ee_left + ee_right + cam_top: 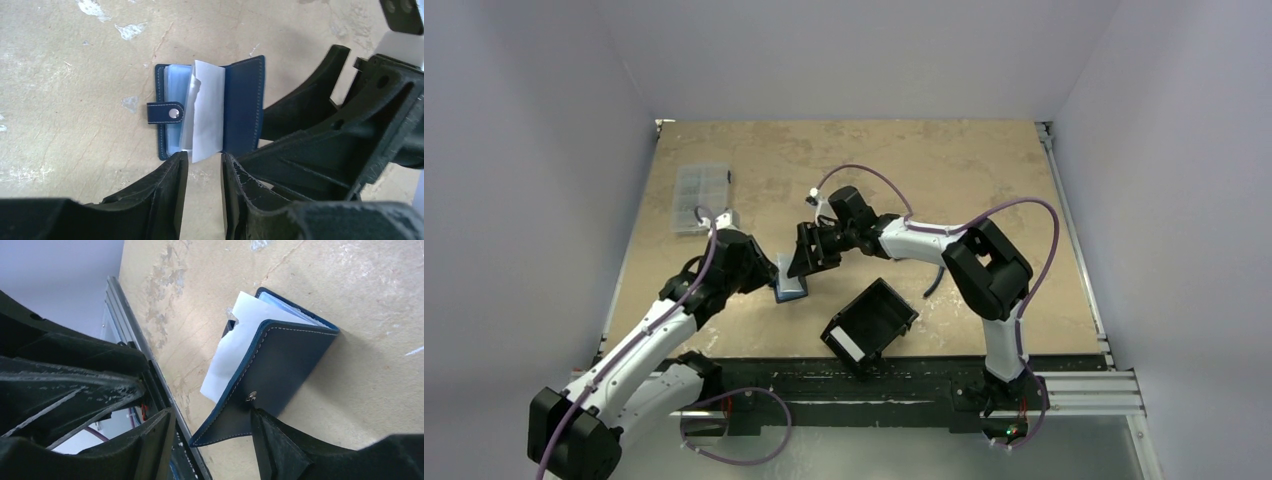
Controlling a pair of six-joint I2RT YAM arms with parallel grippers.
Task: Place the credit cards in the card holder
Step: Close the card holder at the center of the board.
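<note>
While the left gripper [202, 157] hovered at the left side of the card holder [240, 105], its jaws stood partly apart and gripped nothing, and a white sheet [207, 115] lay just beyond their tips. Over to the right gripper [211, 415]: jaws wide, a corner of the raised cover between them, one finger [272, 440] touching it by the snap [251, 396]. One card holder lay open mid-table [924, 170] between two grippers. One white sheet stuck out of it. One black tray [871, 320] sat at the near middle, one clear box [701, 190] far left.
</note>
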